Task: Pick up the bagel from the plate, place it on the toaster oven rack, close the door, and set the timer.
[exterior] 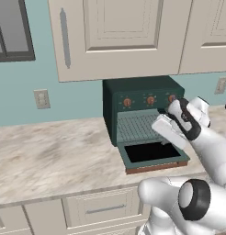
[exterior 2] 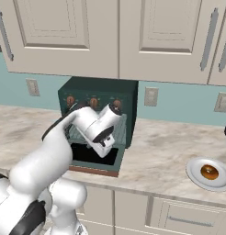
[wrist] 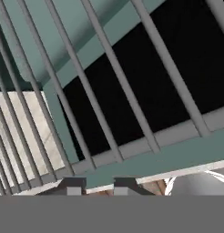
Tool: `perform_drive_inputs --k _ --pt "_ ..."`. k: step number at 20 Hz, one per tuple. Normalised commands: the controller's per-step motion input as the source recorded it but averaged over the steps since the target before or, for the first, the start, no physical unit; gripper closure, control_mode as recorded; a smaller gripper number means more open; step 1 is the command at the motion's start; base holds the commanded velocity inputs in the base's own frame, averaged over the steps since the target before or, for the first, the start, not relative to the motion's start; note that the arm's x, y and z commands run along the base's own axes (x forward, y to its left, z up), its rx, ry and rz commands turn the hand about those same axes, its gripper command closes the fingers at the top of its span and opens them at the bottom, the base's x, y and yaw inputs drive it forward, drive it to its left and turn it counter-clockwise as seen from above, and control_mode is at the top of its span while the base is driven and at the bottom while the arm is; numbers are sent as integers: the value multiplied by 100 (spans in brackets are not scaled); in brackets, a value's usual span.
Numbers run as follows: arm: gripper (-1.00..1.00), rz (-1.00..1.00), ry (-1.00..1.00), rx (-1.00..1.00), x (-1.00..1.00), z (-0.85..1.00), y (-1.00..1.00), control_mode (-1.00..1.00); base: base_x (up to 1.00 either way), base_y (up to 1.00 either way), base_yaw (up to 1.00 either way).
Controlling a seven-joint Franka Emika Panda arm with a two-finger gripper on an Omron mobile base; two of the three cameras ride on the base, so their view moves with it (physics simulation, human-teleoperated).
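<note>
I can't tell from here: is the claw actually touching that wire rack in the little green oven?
Cannot tell. In the hand view the claw sits right at the front bar of the toaster oven rack, but neither contact nor gap shows plainly; in the base views the hand hides it.

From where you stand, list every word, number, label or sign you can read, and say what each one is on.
None can be read.
Toaster oven: no brand or lettering on its dark green front.
Three knobs: any marks around them are too small to tell.
Plate and bagel: plain.
Wall outlets: blank.
Cabinets: unmarked.

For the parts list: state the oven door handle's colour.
Copper-brown; the handle shows best in the left base view.
</note>
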Motion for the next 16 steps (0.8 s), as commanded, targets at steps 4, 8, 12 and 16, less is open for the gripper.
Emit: perform_drive_inputs --k 4,8,12,16 --pt "100 29 -21 -1 -88 61 -39 -100 0 0 0" --pt "100 28 1 -15 -21 68 -53 -100 0 0 0" --pt "100 26 1 -21 4 50 -62 -100 0 0 0" --pt "100 19 1 -32 14 22 -53 -100 0 0 0"
